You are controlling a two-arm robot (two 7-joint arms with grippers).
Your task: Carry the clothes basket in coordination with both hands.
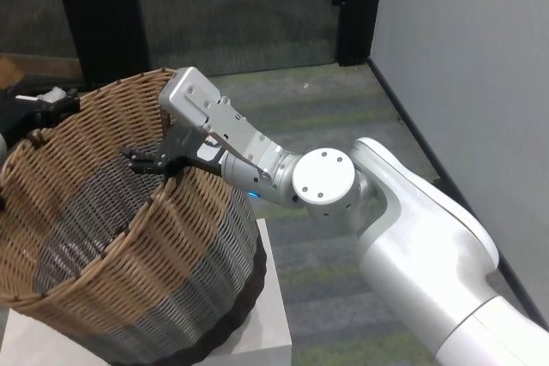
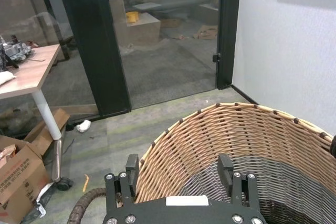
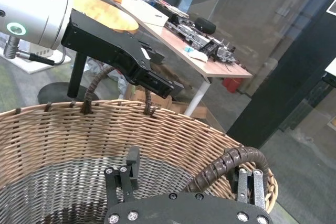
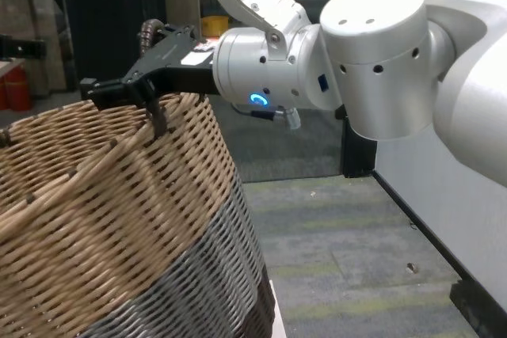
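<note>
The basket (image 1: 120,246) is sitting upright on the white worktop (image 1: 273,315), both hands, right (image 3: 184,182) and left (image 2: 178,174), gaping apart around its handles, so lifting now is probably risking a slip.

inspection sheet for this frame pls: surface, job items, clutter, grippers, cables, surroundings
Surface: white platform under the basket, only a corner showing.
Job's things: clothes basket upright on the platform, looks empty inside; right loop handle stands above the rim.
Clutter: cardboard boxes on the floor and gear on a wooden desk, both away from the platform.
Grippers: right gripper at the right rim, fingers open on either side of the handle; left gripper at the opposite handle, fingers open astride the rim in its wrist view.
Cables: short ones at both arms' wrists.
Surroundings: grey carpet, dark-framed glass partition, white wall to the right.
</note>
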